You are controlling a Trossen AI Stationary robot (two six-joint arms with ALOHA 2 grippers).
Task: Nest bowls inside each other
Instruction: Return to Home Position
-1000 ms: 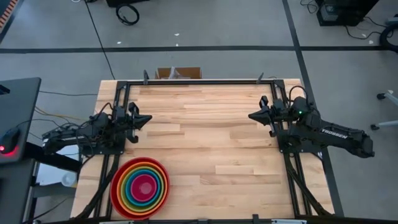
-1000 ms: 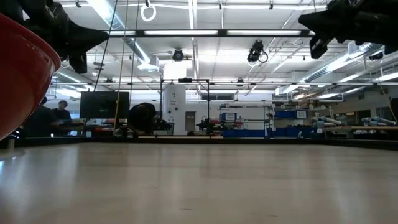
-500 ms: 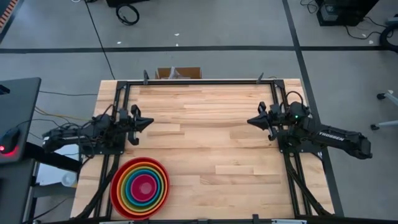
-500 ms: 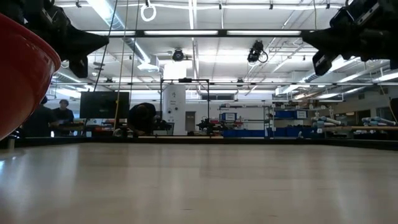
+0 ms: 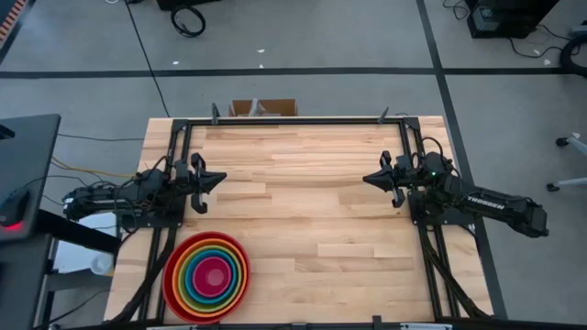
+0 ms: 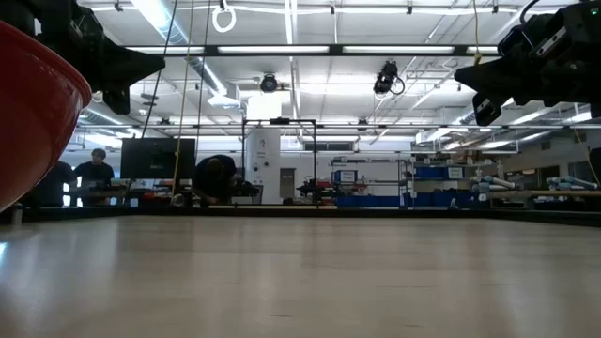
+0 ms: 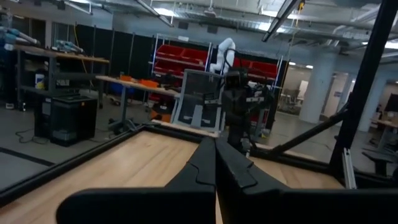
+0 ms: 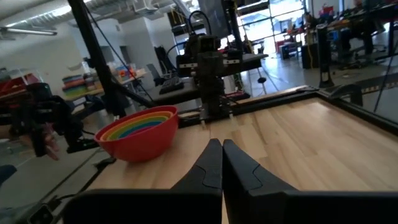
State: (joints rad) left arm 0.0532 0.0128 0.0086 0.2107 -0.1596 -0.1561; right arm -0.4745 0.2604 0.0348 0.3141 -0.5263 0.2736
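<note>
A stack of nested bowls (image 5: 206, 277) stands on its base near the table's near left corner: a red outer bowl with orange, yellow, green, blue and pink ones inside. Its red wall fills the low view's left edge (image 6: 33, 113), and it shows in the right wrist view (image 8: 138, 132). My left gripper (image 5: 220, 177) hangs shut above the table's left side, beyond the stack's far side. My right gripper (image 5: 367, 178) hangs shut above the right side, pointing across the table. Both hold nothing.
A black frame (image 5: 293, 120) runs along the table's far edge and down both sides. Bare wood (image 5: 303, 202) lies between the two grippers. A small cardboard box (image 5: 263, 107) sits just past the far edge. People stand in the room beyond (image 6: 94, 174).
My right gripper has sunk lower over the table's right side; its fingers have stayed shut. The stack of bowls has not moved.
</note>
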